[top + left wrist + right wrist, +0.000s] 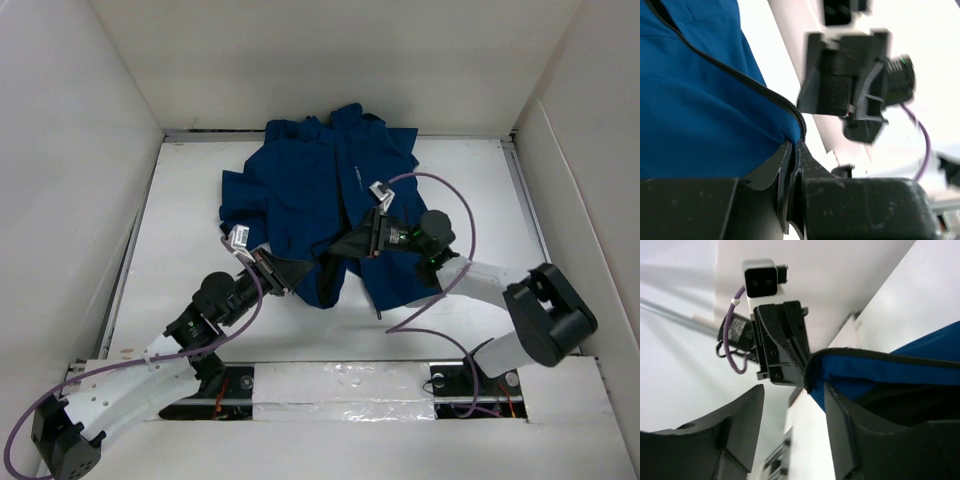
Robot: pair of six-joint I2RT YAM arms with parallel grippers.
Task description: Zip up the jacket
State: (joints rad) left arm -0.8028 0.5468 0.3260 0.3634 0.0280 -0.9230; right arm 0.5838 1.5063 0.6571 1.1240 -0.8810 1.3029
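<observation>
The dark royal-blue jacket [310,180] lies crumpled at the middle back of the white table, its front open. My left gripper [292,272] is shut on the jacket's lower front corner. In the left wrist view the jaws [797,147] pinch the blue fabric [700,100] right beside the black zipper teeth [740,75]. My right gripper [345,243] is open and faces the left one. In the right wrist view [794,390] the gap between its fingers holds nothing. The zipper edge [880,353] and blue fabric [900,370] lie against its right finger. The left gripper [782,350] shows there holding the corner.
White walls [80,150] enclose the table [180,230] on the left, back and right. A purple cable [462,215] loops over the right arm. A taped white strip [340,385] runs along the near edge between the arm bases.
</observation>
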